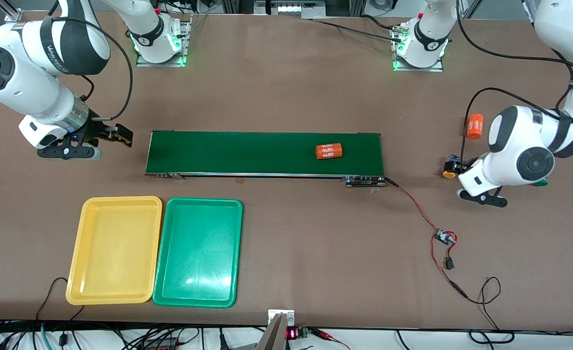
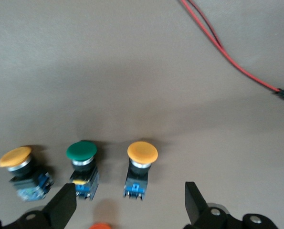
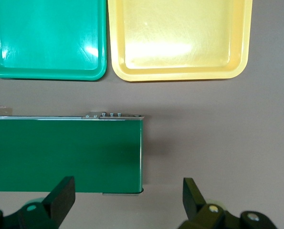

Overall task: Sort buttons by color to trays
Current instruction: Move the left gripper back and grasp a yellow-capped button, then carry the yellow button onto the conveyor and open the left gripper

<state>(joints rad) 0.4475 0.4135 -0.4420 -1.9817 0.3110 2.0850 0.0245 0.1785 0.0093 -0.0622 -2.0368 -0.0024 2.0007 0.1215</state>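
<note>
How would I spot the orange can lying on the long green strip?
Find the dark-green conveyor belt in the middle of the table. Toward the left arm's end of it lies an orange cylinder on its side, printed "4680". A second one like it stands off the belt, on the bare table.

Left gripper (image 2: 127,205) low at the left arm's end of the counter (image 1: 286,97), fingers (image 2: 63,202) spread wide, nothing held. Right gripper (image 3: 127,202) hanging at the right arm's end, fingers (image 3: 60,195) likewise apart and empty.

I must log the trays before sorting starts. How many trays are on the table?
2. The yellow tray and the green tray lie side by side, nearer the front camera than the conveyor belt, toward the right arm's end. Both hold nothing.
</note>
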